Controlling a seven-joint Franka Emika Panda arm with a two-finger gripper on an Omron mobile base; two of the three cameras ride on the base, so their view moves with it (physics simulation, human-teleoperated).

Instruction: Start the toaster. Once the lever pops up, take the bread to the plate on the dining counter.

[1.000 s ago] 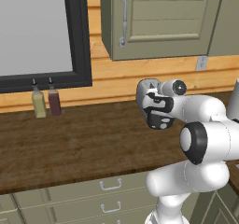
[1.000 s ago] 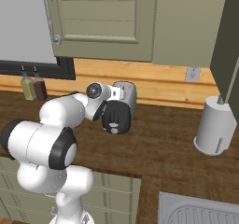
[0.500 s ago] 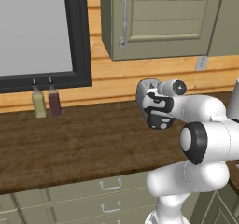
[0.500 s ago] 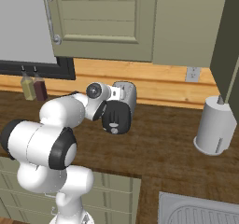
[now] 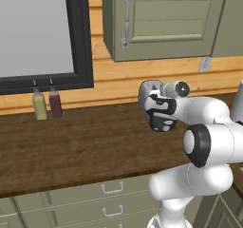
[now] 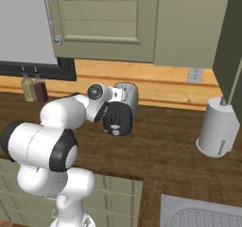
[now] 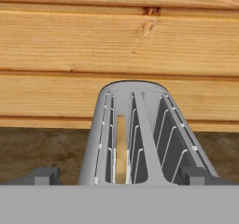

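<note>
- Standing on the wood counter (image 5: 85, 151) against the plank wall (image 7: 116, 45), the toaster (image 6: 128, 96) is the landmark for all places below; it is a small silver-grey box, and in the left base view its grey top (image 5: 148, 87) shows to the left of the robot's hand and its dark front end below it
- Above the toaster hangs the gripper (image 7: 119, 175), looking down along its top; the two dark fingertips (image 7: 43, 175) stand wide apart, one on each side of the toaster body, and nothing is between them except the toaster itself; they hold nothing, and I cannot tell if they touch its sides
- Inside the toaster, in the left one of its two slots as the hand view shows them, sits the bread (image 7: 121, 146); only a narrow pale tan strip of it is seen, upright and low between the wire guides; the other slot has only wires
- To the right of the toaster in the right base view, well apart from it, a grey paper towel roll (image 6: 217, 129) stands on the same counter; a wall outlet (image 6: 194, 74) is on the planks between them, higher up
- Far to the left of the toaster two small bottles (image 5: 46, 103) stand side by side by the wall, under a dark-framed window (image 5: 42, 32)
- Over the toaster hangs a grey-green cabinet (image 5: 161, 20) with a metal handle (image 5: 126, 18); below the counter are drawers (image 5: 111, 188)
</note>
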